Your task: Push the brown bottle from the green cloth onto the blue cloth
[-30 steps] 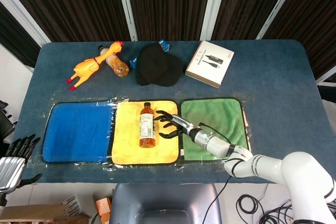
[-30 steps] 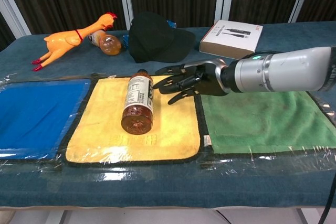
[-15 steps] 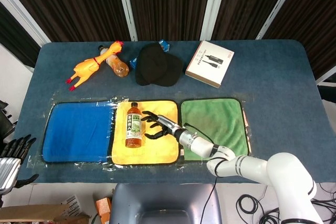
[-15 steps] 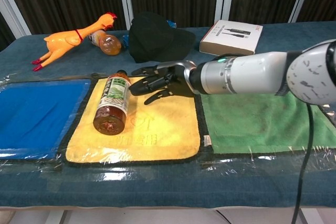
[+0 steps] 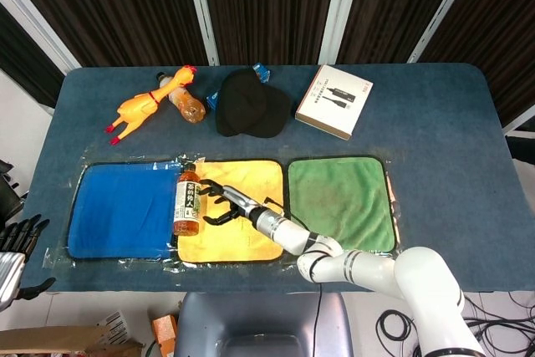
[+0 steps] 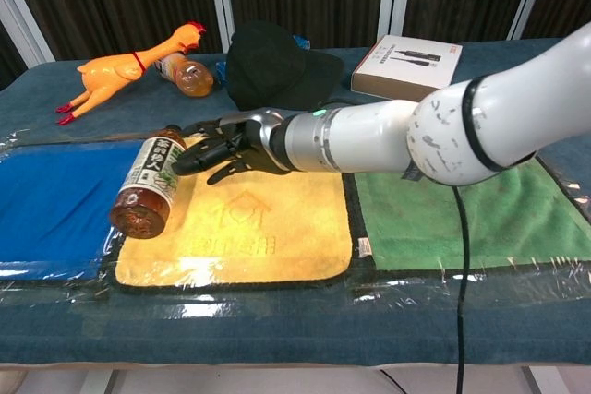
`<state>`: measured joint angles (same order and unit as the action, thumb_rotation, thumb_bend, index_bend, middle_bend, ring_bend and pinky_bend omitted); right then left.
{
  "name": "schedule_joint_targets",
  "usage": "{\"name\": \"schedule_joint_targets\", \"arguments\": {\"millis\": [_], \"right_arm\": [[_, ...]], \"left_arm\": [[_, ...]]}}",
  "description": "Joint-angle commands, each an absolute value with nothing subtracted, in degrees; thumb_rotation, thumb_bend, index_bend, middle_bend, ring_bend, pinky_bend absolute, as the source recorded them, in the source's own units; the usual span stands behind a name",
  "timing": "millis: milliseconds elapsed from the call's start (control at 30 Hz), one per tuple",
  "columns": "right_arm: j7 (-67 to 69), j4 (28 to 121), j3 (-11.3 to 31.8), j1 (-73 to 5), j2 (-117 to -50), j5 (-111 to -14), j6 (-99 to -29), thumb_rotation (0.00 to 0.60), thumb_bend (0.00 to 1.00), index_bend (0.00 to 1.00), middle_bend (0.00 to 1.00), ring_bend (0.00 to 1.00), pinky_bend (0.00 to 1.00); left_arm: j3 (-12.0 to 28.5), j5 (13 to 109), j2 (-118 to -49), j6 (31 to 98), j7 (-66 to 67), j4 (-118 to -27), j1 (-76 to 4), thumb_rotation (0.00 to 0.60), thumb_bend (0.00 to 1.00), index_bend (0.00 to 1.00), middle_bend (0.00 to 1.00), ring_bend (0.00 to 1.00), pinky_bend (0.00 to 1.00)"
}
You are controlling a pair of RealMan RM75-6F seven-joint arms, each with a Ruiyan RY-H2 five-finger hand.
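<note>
The brown bottle [image 5: 187, 206] [image 6: 148, 186] lies on its side across the seam between the yellow cloth [image 5: 247, 236] and the blue cloth [image 5: 121, 211], cap toward the far side. My right hand [image 5: 219, 204] [image 6: 223, 143] reaches over the yellow cloth [image 6: 268, 228] with its fingers spread, fingertips against the bottle's right side. It holds nothing. The green cloth [image 5: 338, 198] [image 6: 462, 214] lies bare to the right, under my forearm. My left hand [image 5: 21, 233] hangs off the table's left edge, fingers apart, holding nothing.
Along the far side sit a rubber chicken [image 5: 138, 108], an orange bottle [image 5: 188, 104], a black cap [image 5: 251, 104] and a white box [image 5: 334, 99]. A grey chair back [image 5: 251, 323] stands at the near edge.
My right hand has swept left across the yellow cloth, rolling the bottle from the cloth's middle to its left edge, partly over the blue cloth. The left hand stayed put.
</note>
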<state>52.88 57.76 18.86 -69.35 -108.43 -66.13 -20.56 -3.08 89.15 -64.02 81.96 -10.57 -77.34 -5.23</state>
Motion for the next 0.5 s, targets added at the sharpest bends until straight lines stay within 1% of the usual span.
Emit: {"name": "schedule_joint_targets", "arguments": {"millis": [33,133,300,500], "right_arm": [[50.8,56.8,20.1,-70.4,-109.8,-64.7,-20.2,0.600,0.32,0.00,0.13,0.08,0.16],[49.6,56.4,20.6,-71.0,-110.5,-64.1,-20.1,0.600,0.32,0.00,0.13,0.08,0.16],[44.4,53.0,23.0,-74.5,-114.5,-59.9,-19.8,0.600,0.32,0.00,0.13,0.08,0.15],[39.4,50.9,24.3,-76.6,-117.2,-56.0,-19.4,0.600,0.32,0.00,0.12,0.08,0.15]], "left_arm": [[-3.0,89.0,-63.9,81.8,-10.8,-77.3,-5.2,0.600,0.03,0.00,0.00,0.00,0.08],[-3.0,88.9,-63.8,81.8,-10.9,-77.2,-5.2,0.600,0.03,0.00,0.00,0.00,0.08],[-2.7,88.2,-63.4,82.4,-12.1,-76.8,-4.4,0.600,0.03,0.00,0.00,0.00,0.08],[-2.6,88.1,-63.2,82.6,-12.7,-76.6,-4.2,0.600,0.03,0.00,0.00,0.00,0.08]]}}
